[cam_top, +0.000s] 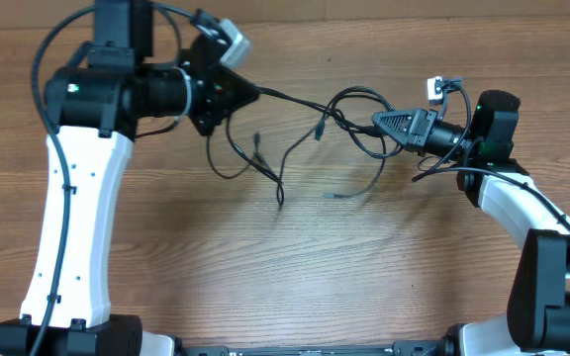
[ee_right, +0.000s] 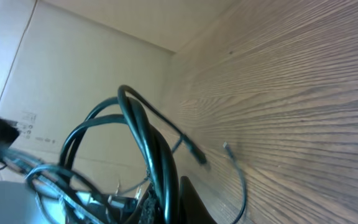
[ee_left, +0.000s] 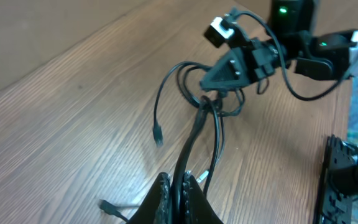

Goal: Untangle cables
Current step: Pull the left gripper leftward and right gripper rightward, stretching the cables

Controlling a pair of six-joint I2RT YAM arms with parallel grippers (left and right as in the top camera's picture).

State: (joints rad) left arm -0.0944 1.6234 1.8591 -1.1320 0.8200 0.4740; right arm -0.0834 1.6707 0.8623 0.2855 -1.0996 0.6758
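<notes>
The left arm (cam_top: 77,198) stands closest under the overhead camera, its white link running up the left side of the table (cam_top: 285,287) and its black wrist turned to the right. At its tip the left gripper (cam_top: 250,94) is clamped tight on the cables (cam_top: 295,101). The left wrist view shows its fingers (ee_left: 160,196) pressed together around black strands that lead away to the right.

One strand runs taut between the two grippers. The right gripper (cam_top: 376,124) sits right of centre on the far half of the table, its jaws likewise closed and pinching a knot of loops. In the right wrist view that bunch curls up from between its own fingers.

Between the grippers, slack loops sag toward the near side, ending in small plugs (cam_top: 257,138). Whether these hang free or touch the wood cannot be told. One loose end (cam_top: 334,196) lies nearer than the right gripper.

Wide bare wood spreads on the near side of the cables, between the two arm bases. On the far side, only a narrower band of wood separates the grippers from the table's edge. The right arm (cam_top: 522,213) curves in from the near right corner. A pale panel (ee_right: 92,74) stands upright at one table edge, beyond the knot in the right wrist view.
</notes>
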